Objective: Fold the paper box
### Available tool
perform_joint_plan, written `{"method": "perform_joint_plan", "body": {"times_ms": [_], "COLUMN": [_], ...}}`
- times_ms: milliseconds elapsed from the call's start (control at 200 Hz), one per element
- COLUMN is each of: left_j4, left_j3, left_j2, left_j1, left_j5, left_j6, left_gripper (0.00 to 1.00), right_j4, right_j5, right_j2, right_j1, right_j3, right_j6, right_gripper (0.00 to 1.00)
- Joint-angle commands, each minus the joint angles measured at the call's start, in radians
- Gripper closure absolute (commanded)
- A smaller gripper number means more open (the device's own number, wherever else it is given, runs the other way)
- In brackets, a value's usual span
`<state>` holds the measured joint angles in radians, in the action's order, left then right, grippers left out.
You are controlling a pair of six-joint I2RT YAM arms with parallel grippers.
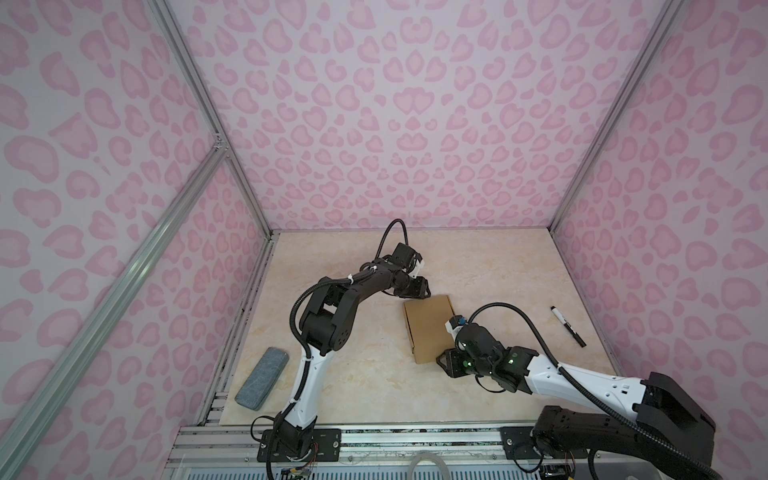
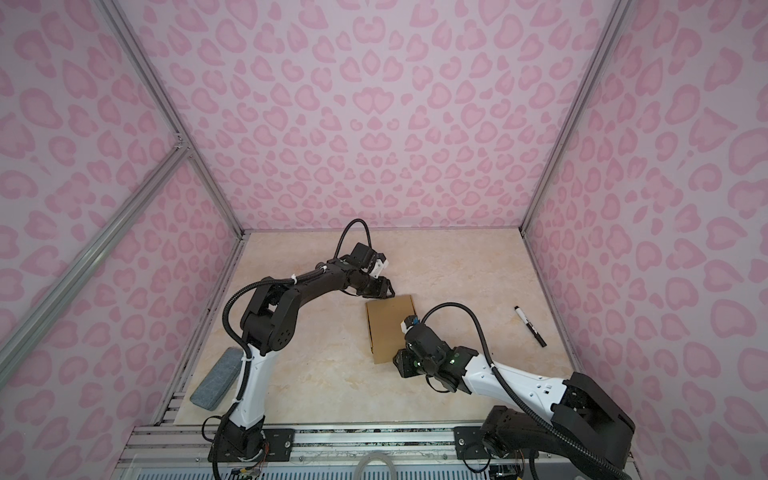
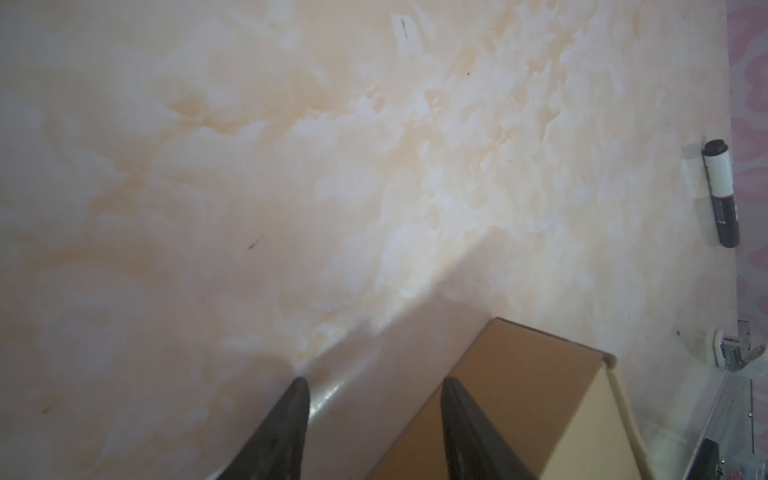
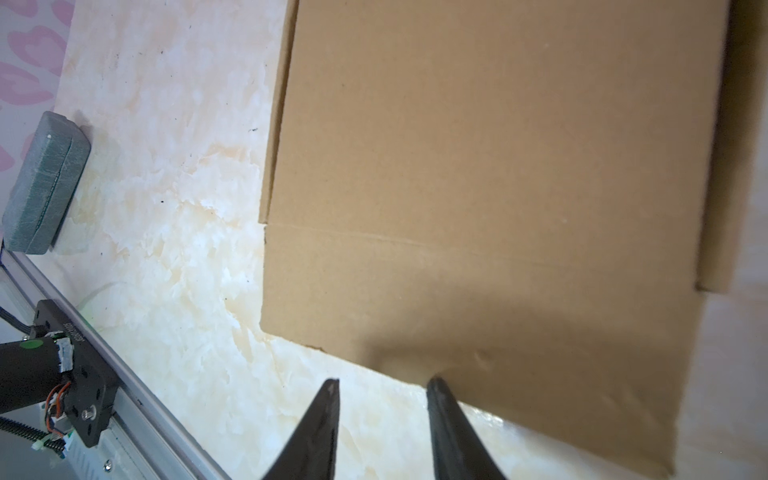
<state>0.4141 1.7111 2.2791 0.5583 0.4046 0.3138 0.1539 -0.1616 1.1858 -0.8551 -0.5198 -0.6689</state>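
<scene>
Paper box point(image 1: 430, 328): brown carton, lid laid down, set flat on the desk point(image 1: 498, 270) between the left gripper point(image 3: 376, 395) and the right gripper point(image 4: 382, 384), both parted and empty, its end flap just ahead of the latter; folding judged nearly done, tucking outstanding.

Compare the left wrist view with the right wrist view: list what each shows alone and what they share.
Left wrist view only: the black and white marker pen lying on the table. Right wrist view only: the grey felt block and the aluminium rail carrying a black plate. Both: the plain brown cardboard box, the marbled beige tabletop, the pink patterned wall, and an open gripper at a box edge: left gripper, right gripper.
</scene>
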Motion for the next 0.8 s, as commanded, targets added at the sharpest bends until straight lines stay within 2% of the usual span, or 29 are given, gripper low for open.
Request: {"method": "perform_joint_plan", "body": {"times_ms": [0,795], "left_j4": [0.054,0.022], "left_j3": [-0.013,-0.088], "left_j2": [0.023,0.024], "left_j1": [0.006,0.012], "left_j5": [-0.004,0.017], "left_j6": [-0.002,0.007], "left_gripper": [0.45,0.46], "right_j4": [-0.017,-0.016], "right_j5": [0.008,0.048], "right_j2": [0.007,0.029], "right_j1": [-0.001,0.001], "right_j3": [0.002,-0.001], "right_j6": [0.01,0.03], "right_gripper": [0.62,0.62]}}
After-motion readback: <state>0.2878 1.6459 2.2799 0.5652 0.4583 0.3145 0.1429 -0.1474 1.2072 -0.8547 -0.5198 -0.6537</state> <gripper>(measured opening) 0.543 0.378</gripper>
